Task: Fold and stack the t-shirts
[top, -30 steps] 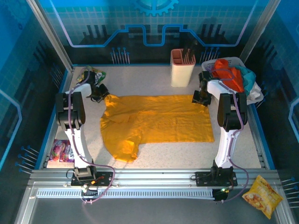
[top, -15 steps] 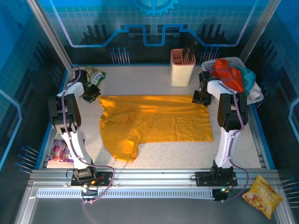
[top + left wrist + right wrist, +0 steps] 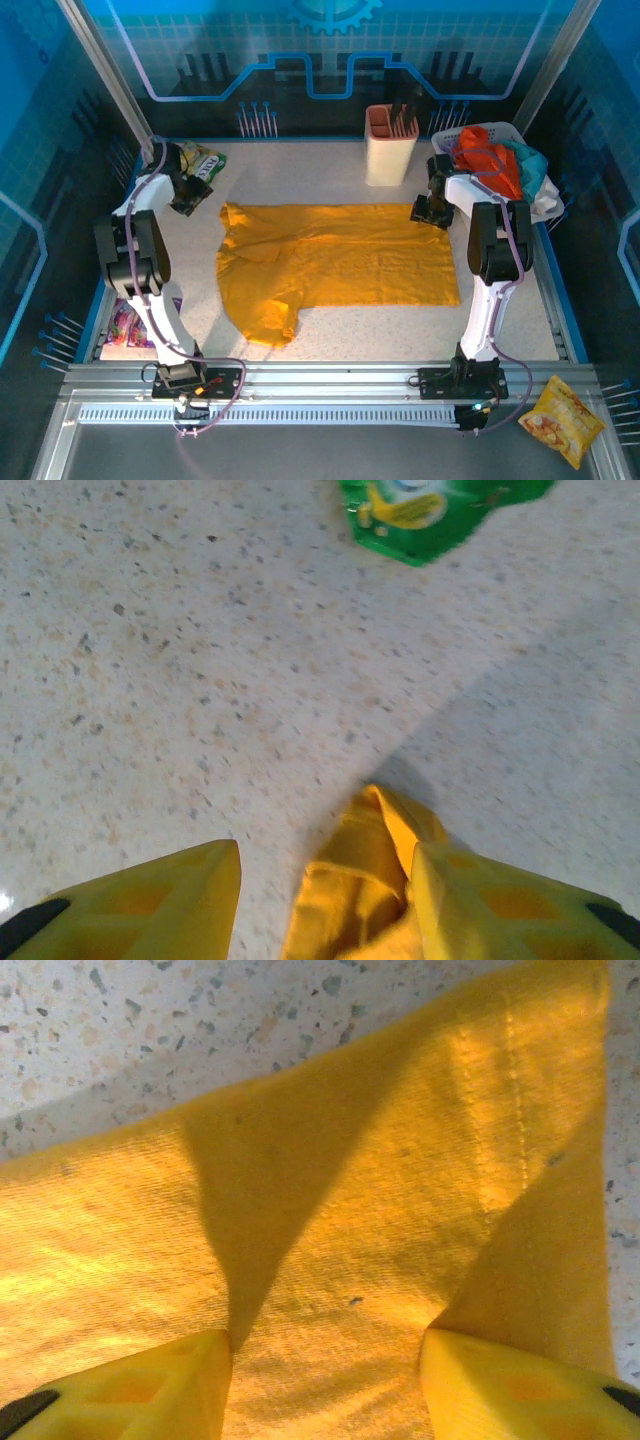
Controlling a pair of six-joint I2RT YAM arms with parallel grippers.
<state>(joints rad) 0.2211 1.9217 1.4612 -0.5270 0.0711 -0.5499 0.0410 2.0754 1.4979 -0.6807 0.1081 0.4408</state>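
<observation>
At the table's (image 3: 330,170) ten o'clock, the left gripper (image 3: 190,196) is hovering with its fingers spread. A bunched corner of the mustard-yellow tee (image 3: 335,265) is showing between them, and the green snack packet (image 3: 203,158) is lying at its twelve o'clock. The tee is lying spread out mid-table. At its two o'clock corner, the right gripper (image 3: 431,211) is sitting over the hem, fingers parted, with cloth running beneath both.

A t-shirt (image 3: 335,265) lies flat mid-table; behind it stands a holder (image 3: 388,155), with a basket (image 3: 448,137) of clothes (image 3: 505,172) right of that and a packet (image 3: 203,160) far left
</observation>
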